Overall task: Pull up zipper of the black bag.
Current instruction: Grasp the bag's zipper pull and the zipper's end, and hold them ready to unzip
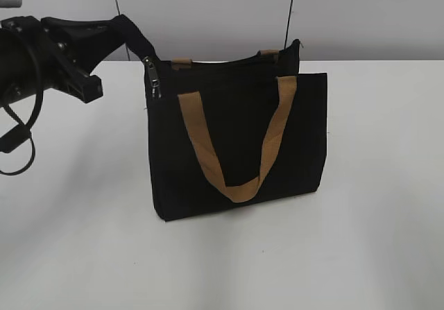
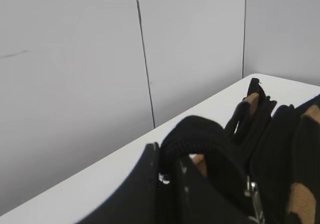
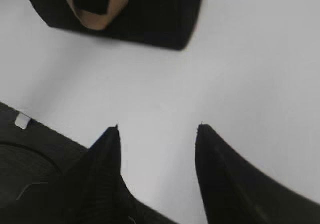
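The black bag point(image 1: 236, 126) stands upright on the white table, a tan handle point(image 1: 239, 185) hanging down its front. The silver zipper point(image 1: 152, 75) hangs at the bag's top left corner; it also shows in the left wrist view point(image 2: 253, 196). My left gripper point(image 1: 118, 29) is shut on the black fabric tab at the end of the zip track and holds it up and out to the left; the tab arches between the jaws point(image 2: 172, 166). My right gripper point(image 3: 159, 131) is open and empty over bare table, well away from the bag point(image 3: 150, 13).
The white table point(image 1: 361, 254) runs all round the bag, with a grey panelled wall point(image 1: 222, 12) behind. The left arm's cables point(image 1: 17, 136) hang at the left edge. The right arm is out of the exterior view.
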`<state>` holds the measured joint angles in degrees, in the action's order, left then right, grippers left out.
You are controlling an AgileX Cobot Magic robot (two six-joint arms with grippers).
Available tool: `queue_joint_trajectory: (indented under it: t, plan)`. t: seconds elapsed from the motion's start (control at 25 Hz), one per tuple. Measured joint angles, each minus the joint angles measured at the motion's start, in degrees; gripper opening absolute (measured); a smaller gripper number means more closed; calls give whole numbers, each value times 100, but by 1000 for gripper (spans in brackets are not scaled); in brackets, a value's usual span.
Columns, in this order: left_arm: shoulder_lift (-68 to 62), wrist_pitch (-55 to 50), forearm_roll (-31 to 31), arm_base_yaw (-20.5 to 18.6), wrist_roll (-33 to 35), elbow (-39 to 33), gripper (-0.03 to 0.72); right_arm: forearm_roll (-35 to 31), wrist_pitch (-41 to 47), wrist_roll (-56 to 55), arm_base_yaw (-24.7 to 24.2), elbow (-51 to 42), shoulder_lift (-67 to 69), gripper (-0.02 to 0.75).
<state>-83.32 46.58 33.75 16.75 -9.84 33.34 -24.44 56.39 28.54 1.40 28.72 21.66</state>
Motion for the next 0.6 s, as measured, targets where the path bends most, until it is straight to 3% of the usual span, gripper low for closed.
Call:
queue_joint_trajectory:
  t: [0.32,0.6]
  plan:
    - [124,99,-58,0,-412,0,19,-2142,-1808,2409,561,5,1809,379]
    - [129,94,-57,0,-819,0,19,-4151,-2333,4663,1390,565,3878,379]
